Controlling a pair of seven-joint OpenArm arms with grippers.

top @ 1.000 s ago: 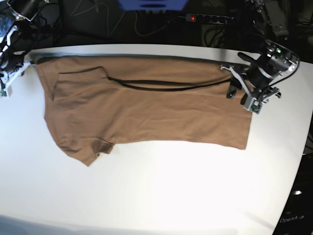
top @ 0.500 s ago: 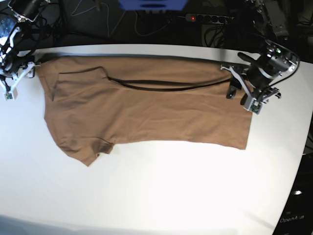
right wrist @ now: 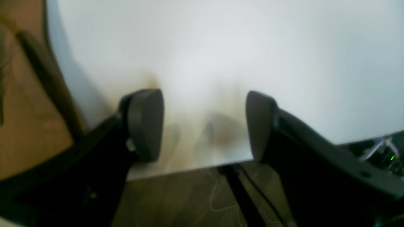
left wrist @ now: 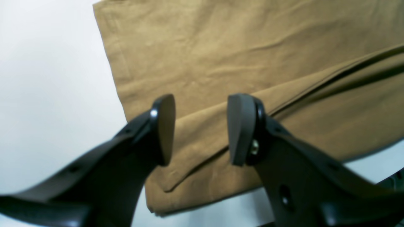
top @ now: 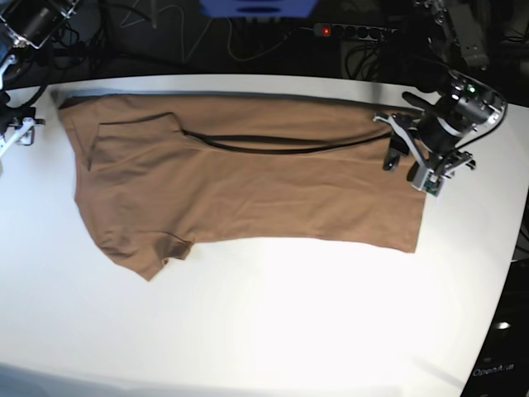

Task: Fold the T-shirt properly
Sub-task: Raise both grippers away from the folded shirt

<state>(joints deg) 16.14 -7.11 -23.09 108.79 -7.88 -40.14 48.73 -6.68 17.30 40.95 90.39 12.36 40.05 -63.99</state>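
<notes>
The tan-brown T-shirt (top: 248, 190) lies flat across the white table (top: 289, 322), collar end at the left and hem at the right, with its far long side folded over along a dark crease. My left gripper (top: 411, 162) is open and empty, just above the folded hem corner. In the left wrist view (left wrist: 202, 129) its fingers straddle the fold edge of the shirt (left wrist: 236, 47). My right gripper (top: 10, 139) is at the table's far left, off the cloth. In the right wrist view (right wrist: 205, 126) it is open over bare table, with the shirt (right wrist: 28, 132) to its left.
A power strip (top: 347, 31) and cables lie behind the table's far edge. A blue object (top: 258, 7) is at the top centre. The right wrist view shows the table's edge (right wrist: 189, 165) with floor and cables below it.
My right gripper has drawn back leftward from the shirt's shoulder corner towards the frame's edge. The left gripper has shifted only slightly. The shirt lies the same.
</notes>
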